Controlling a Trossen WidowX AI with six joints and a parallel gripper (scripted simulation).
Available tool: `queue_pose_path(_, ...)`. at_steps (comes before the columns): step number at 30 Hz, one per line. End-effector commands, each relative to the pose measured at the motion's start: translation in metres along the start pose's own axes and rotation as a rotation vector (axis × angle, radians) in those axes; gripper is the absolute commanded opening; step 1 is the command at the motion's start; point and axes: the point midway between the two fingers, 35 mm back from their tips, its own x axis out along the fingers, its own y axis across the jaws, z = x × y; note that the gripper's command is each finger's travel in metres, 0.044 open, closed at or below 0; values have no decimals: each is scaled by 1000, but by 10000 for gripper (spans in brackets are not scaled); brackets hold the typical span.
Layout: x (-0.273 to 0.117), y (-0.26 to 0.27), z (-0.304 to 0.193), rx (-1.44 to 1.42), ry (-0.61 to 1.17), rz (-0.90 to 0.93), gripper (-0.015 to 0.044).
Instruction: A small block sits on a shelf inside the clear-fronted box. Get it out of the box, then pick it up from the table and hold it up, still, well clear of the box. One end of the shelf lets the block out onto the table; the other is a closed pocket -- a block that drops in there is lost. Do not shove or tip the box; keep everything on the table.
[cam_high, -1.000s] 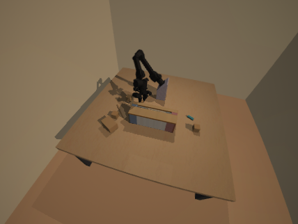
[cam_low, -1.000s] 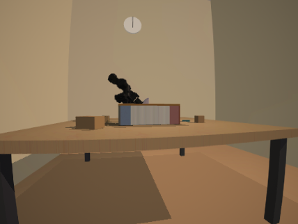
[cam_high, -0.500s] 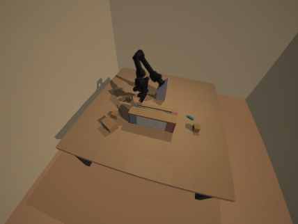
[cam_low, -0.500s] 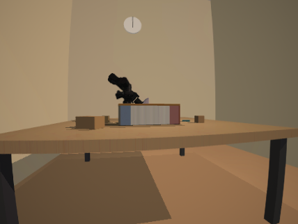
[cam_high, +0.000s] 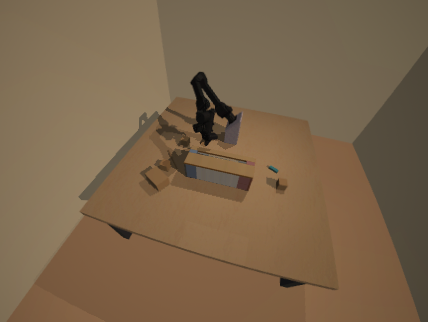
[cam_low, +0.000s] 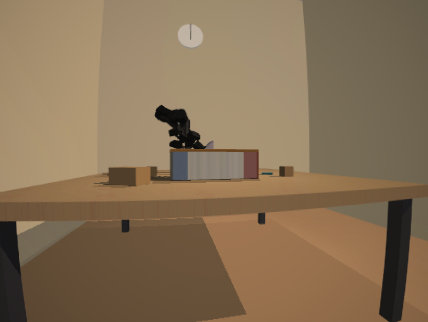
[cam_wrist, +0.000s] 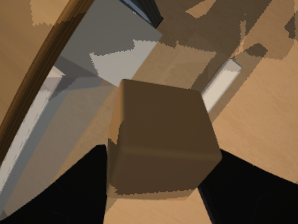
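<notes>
My gripper (cam_high: 207, 142) (cam_wrist: 148, 151) is shut on the small brown block (cam_wrist: 162, 125), which sits between the black fingers in the wrist view. In the top view the gripper points down behind the box's left part, and the held block is too small and dark to tell there. The box (cam_high: 217, 177) (cam_low: 215, 165) (cam_wrist: 40, 71) stands upright on the table (cam_high: 200, 220) (cam_low: 220, 192), with a wooden top, pale middle front, blue left end and red right end. In the exterior view the box hides the fingertips. The gap between block and box is unclear.
A pale purple panel (cam_high: 233, 129) stands right of the gripper. A larger wooden block (cam_high: 157, 178) (cam_low: 122, 176) and a smaller one (cam_high: 165, 164) lie left of the box. A small cube (cam_high: 282, 184) (cam_low: 286, 171) and a teal piece (cam_high: 273, 169) (cam_low: 267, 173) lie right. A white strip (cam_wrist: 222, 84) shows beside the held block.
</notes>
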Motion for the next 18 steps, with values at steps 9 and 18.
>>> queue_pose_path(9,-10,-1,-1,-484,-12,-23,0)
queue_pose_path(18,-17,-2,-3,-849,-16,-41,0)
